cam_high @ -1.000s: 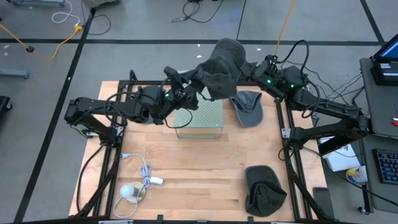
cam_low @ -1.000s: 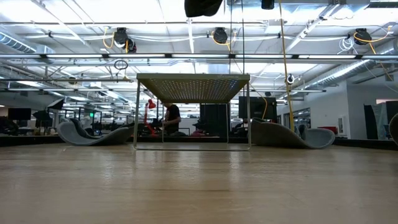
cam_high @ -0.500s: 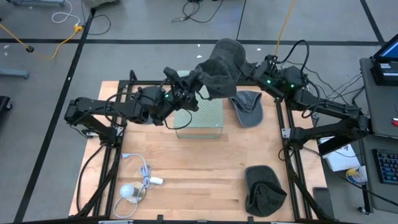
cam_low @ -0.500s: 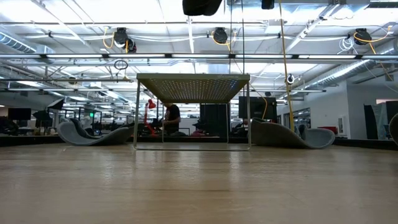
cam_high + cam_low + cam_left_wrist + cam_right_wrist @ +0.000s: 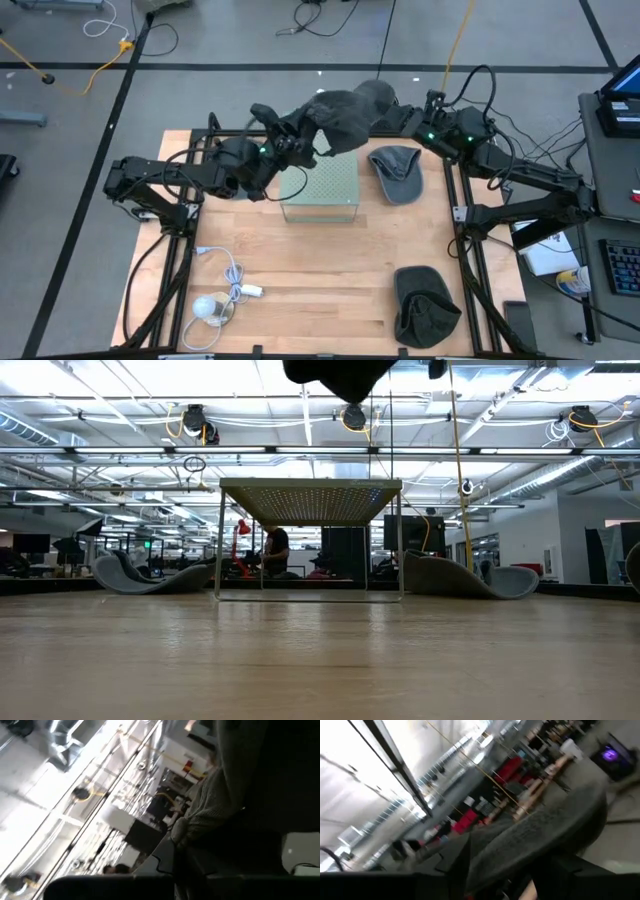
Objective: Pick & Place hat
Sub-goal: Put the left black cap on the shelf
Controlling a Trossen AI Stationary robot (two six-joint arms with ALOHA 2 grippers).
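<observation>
left gripper holds grey hat [image 5: 345, 108] above perforated stand [image 5: 322, 185].

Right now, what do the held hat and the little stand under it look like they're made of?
The held hat looks like soft grey knit fabric, matte, drooping from the left gripper. The stand seems a pale perforated sheet on thin legs, perhaps metal or plastic; unclear which.

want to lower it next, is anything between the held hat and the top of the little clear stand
Nothing visible. The dark hat hangs from the left gripper, over the far edge of the clear stand, whose green top is bare. A second hat lies beside it, clear of the path.
</observation>
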